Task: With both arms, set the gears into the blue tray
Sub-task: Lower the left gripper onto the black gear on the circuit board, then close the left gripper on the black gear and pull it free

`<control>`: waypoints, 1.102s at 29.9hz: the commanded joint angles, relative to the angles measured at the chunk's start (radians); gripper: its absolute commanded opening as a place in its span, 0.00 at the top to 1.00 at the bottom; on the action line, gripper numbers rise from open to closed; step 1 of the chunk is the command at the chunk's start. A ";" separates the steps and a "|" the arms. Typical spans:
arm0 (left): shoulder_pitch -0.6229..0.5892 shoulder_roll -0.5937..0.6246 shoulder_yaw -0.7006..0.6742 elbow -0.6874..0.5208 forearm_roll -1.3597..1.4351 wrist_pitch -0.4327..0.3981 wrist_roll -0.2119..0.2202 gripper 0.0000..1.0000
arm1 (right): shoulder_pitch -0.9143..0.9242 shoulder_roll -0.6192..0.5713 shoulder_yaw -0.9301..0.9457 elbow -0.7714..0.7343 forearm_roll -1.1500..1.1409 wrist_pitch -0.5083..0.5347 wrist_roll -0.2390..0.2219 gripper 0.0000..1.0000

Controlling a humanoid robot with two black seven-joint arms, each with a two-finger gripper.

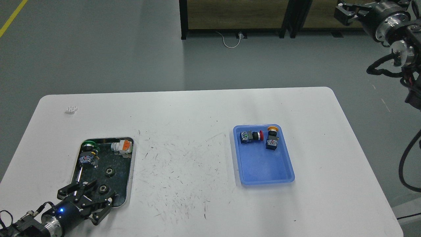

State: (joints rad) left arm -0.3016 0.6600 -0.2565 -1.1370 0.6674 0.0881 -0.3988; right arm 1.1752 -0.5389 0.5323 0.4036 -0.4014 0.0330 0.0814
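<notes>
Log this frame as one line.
left gripper: open over near gear in silver tray | right gripper: raised off table, state unclear | far gear: in silver tray | blue tray: no gears

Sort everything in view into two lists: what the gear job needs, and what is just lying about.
Needed: near gear, far gear, blue tray, left end effector, right end effector.

Lying about: silver tray, green-capped switch, orange switch, red-capped switch, yellow-capped switch, white piece.

Even, bright overhead light; soft glare on white worktop [197, 108]; faint shadows; sharp focus, slight blur upper right.
</notes>
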 commanded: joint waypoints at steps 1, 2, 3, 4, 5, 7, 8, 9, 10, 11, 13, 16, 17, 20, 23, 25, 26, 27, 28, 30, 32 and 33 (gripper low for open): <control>-0.002 0.001 0.003 0.000 -0.003 -0.001 0.000 0.28 | 0.000 0.005 0.000 0.000 -0.001 -0.001 0.000 0.00; -0.002 0.001 0.003 0.000 -0.003 -0.001 0.000 0.29 | 0.001 0.007 0.000 0.000 -0.001 -0.001 0.000 0.00; -0.005 0.001 0.003 0.000 -0.003 -0.001 0.000 0.29 | 0.001 0.007 0.000 0.000 -0.001 -0.001 0.000 0.00; -0.007 0.001 0.003 0.000 -0.003 -0.001 0.000 0.30 | 0.001 0.007 0.000 0.000 -0.001 -0.001 0.000 0.00; -0.008 0.001 0.003 0.000 -0.003 -0.001 0.001 0.30 | 0.001 0.007 0.000 -0.002 -0.001 -0.001 0.000 0.00; -0.013 0.001 0.003 0.000 -0.003 0.001 0.001 0.33 | 0.001 0.008 0.000 -0.003 -0.001 -0.001 0.000 0.00; -0.014 0.001 0.003 0.000 -0.003 0.001 0.001 0.35 | 0.001 0.008 0.000 -0.003 -0.001 -0.001 0.000 0.00; -0.017 0.001 0.003 0.000 -0.003 0.001 0.001 0.37 | 0.001 0.008 0.000 -0.003 -0.001 -0.001 0.000 0.00; -0.017 0.001 0.003 0.000 -0.003 0.001 0.001 0.39 | 0.003 0.008 0.000 -0.003 -0.001 -0.001 0.000 0.00; -0.021 0.001 0.003 0.000 -0.003 0.001 0.001 0.40 | 0.003 0.008 0.000 -0.003 0.001 -0.001 0.000 0.00; -0.027 0.001 0.003 0.000 -0.003 0.001 0.001 0.41 | 0.003 0.008 0.000 -0.005 -0.001 -0.001 0.000 0.00; -0.031 0.001 0.002 0.000 -0.003 -0.001 0.000 0.42 | 0.003 0.008 0.000 -0.005 -0.001 -0.001 0.000 0.00; -0.031 0.001 0.002 0.000 -0.005 -0.001 0.000 0.42 | 0.003 0.008 0.000 -0.005 -0.001 -0.002 0.000 0.00; -0.031 0.001 0.002 -0.001 -0.003 -0.010 0.000 0.44 | 0.003 0.008 0.000 -0.005 -0.001 -0.001 0.000 0.00; -0.037 0.001 0.002 -0.001 -0.005 -0.014 0.001 0.44 | 0.003 0.008 0.000 -0.005 -0.001 -0.001 0.000 0.00; -0.037 0.001 0.002 -0.003 -0.005 -0.018 0.001 0.44 | 0.003 0.007 0.000 -0.005 -0.001 -0.002 0.000 0.00; -0.037 0.001 0.002 -0.004 -0.005 -0.021 0.001 0.43 | 0.003 0.008 0.000 -0.006 -0.001 -0.001 0.000 0.00; -0.037 0.001 0.002 -0.004 -0.005 -0.024 0.001 0.43 | 0.003 0.008 0.000 -0.005 -0.001 -0.001 0.000 0.00; -0.037 0.001 0.002 -0.004 -0.005 -0.025 0.001 0.43 | 0.003 0.008 0.000 -0.006 -0.001 -0.001 0.000 0.00; -0.037 0.006 0.000 -0.015 -0.005 -0.027 0.000 0.42 | 0.004 0.008 0.000 -0.006 -0.001 -0.002 0.000 0.00; -0.036 0.012 -0.004 -0.023 -0.008 -0.030 0.000 0.41 | 0.004 0.008 0.000 -0.006 0.000 -0.001 0.000 0.00; -0.036 0.018 -0.006 -0.027 -0.009 -0.030 0.000 0.41 | 0.004 0.008 0.000 -0.006 -0.001 -0.002 -0.002 0.00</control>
State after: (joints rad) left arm -0.3384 0.6661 -0.2560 -1.1529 0.6621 0.0606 -0.3982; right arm 1.1791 -0.5307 0.5322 0.3974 -0.4019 0.0319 0.0813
